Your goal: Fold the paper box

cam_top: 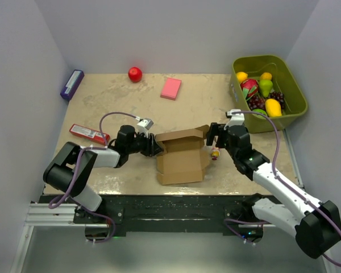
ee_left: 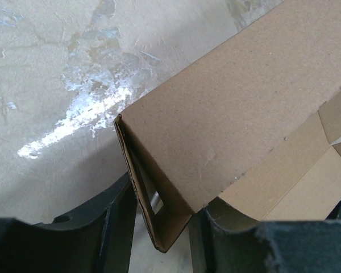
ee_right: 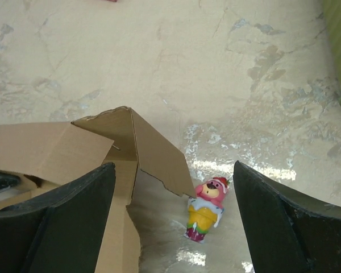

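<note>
Clamping a wall of the brown cardboard box [cam_top: 182, 164] with my left gripper [cam_top: 154, 149]; right gripper [cam_top: 212, 140] gapes; next I'd pinch the raised flap [ee_right: 153, 149].

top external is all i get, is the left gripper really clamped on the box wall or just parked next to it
Observer: Clamped. Its wrist camera shows the left gripper with the paper box's folded side wall between its fingers, one on each face.
Operator: and the right one, holding any flap
Observer: No. The right gripper is wide open and holds nothing. A raised corner flap stands just ahead of it.
Operator: whats that little thing by its tip
Observer: A small toy figure, pink head on a yellow cone, lying on the table right beside that flap's lower corner. I cannot tell whether they touch.
</note>
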Robot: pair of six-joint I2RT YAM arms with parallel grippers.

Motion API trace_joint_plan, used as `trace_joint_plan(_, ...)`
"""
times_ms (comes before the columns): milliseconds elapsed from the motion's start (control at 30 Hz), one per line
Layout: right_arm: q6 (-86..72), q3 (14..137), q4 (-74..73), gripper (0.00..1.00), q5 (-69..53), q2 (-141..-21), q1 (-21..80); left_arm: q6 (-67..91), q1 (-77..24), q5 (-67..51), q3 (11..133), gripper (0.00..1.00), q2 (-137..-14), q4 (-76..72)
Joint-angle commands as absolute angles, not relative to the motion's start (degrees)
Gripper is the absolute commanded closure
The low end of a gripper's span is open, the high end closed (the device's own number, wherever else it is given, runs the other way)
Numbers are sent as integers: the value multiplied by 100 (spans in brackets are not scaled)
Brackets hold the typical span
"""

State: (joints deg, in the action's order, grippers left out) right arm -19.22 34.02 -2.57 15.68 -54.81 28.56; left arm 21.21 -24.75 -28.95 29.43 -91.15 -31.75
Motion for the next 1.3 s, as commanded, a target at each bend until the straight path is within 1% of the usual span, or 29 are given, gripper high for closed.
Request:
trace_joint_plan(0, -1521, 3375, 193, 14, 1407, -5686, 2865, 2021, -2443, -3243, 2997, 100, -8974, -2848)
trace_joint_plan(67, -1477, 3392, 316, 19, 1275, -5853, 2874, 2021, -2443, -3331, 2997, 100, -8947, -2865)
trace_joint_plan(133, -1468, 3393, 404, 29, 1100, -6002, 2883, 2039, -2443, -3471, 2971, 100, -8947, -2953)
trace_joint_plan(167, -1476, 3393, 448, 43, 1107, -6038, 2918, 2056, -2443, -3480, 2979, 100, -8956, -2971)
trace_joint_plan(233, -1485, 3393, 457, 59, 1177, -6038, 3031, 2135, -2443, -3437, 2997, 100, -8974, -2988)
trace_joint_plan(267, -1477, 3401, 440, 75, 1239, -6029, 3093, 2171, -2443, -3376, 3014, 100, -8991, -2988)
trace_joint_plan(400, -1625, 3489, 255, 97, 1634, -6047, 3471, 2574, -2435, -2998, 3120, 100, -9070, -3111)
trace_joint_plan(433, -1678, 3507, 177, 100, 1670, -6064, 3567, 2723, -2443, -2849, 3138, 100, -9088, -3155)
trace_joint_plan(567, -1881, 3516, 53, 100, 1881, -6065, 3814, 2900, -2443, -2260, 3252, 100, -9088, -3094)
trace_joint_plan(767, -2074, 3498, 18, 100, 1872, -5889, 4122, 3059, -2470, -1477, 3225, 100, -9105, -3103)
trace_joint_plan(933, -2100, 3524, -139, 100, 2100, -5853, 4175, 2761, -2531, -1144, 3226, 100, -9079, -2998)
trace_joint_plan(1033, -2214, 3533, -150, 100, 2232, -5897, 4175, 2349, -2768, -696, 3322, 100, -9018, -2690)
trace_joint_plan(1067, -2276, 3542, -158, 99, 2276, -5915, 4175, 2286, -2899, -660, 3322, 100, -9009, -2698)
trace_joint_plan(1167, -2557, 3621, -324, 77, 2477, -5959, 4175, 2154, -3084, -624, 3261, 100, -8974, -2873)
trace_joint_plan(1200, -2714, 3647, -377, 59, 2513, -5950, 4184, 2127, -3128, -624, 3243, 100, -8965, -2909)
trace_joint_plan(1267, -2891, 3726, -614, 44, 2662, -5828, 4166, 1978, -3242, -580, 3199, 100, -8939, -2935)
